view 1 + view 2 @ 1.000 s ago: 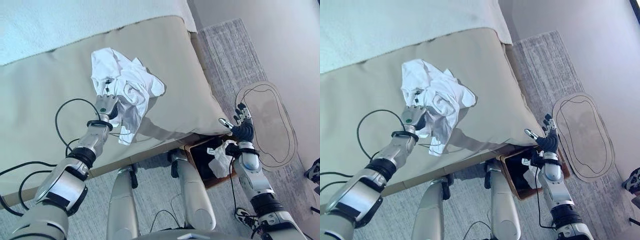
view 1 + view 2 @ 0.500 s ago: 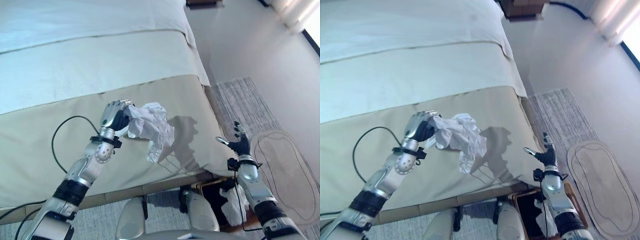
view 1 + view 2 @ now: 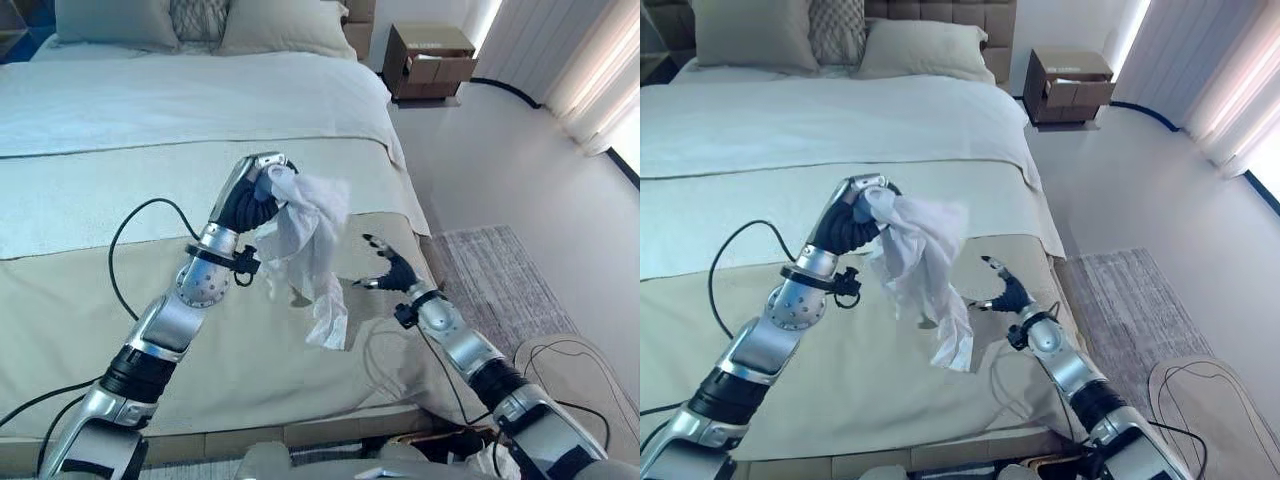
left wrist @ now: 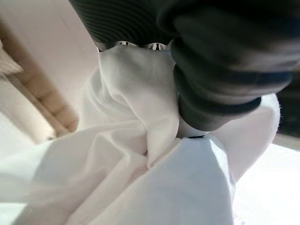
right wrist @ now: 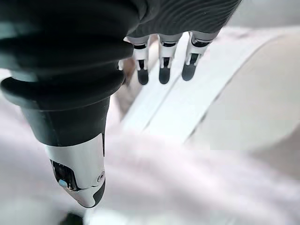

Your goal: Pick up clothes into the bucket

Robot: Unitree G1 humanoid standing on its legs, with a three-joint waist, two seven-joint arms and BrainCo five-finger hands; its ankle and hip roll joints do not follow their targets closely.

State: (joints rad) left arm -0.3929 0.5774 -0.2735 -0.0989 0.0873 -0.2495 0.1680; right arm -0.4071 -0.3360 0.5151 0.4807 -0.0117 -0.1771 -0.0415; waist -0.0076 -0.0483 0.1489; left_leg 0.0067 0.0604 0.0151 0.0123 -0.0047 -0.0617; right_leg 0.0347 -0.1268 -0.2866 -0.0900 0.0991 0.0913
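Gripping a bunched white garment (image 3: 305, 250), the left hand (image 3: 250, 195) is raised above the bed (image 3: 150, 110), its fingers curled tight round the top of the cloth. The garment hangs free from that fist in a crumpled fall, its lowest corner dangling over the beige cover (image 3: 60, 330) that lies across the foot of the bed. In the left wrist view the cloth (image 4: 140, 154) is pressed between the dark thumb and the palm, with folds spilling away past it. The right hand (image 3: 392, 272) is held over the same beige cover, just beside the hanging cloth but apart from it, its fingers spread and relaxed with nothing in them; the right wrist view shows them (image 5: 163, 70) straight. At the head of the bed lie pillows (image 3: 925, 48), and off its far corner stands a brown nightstand (image 3: 430, 62). On the floor beside the foot of the bed lies a grey rug (image 3: 500, 285).
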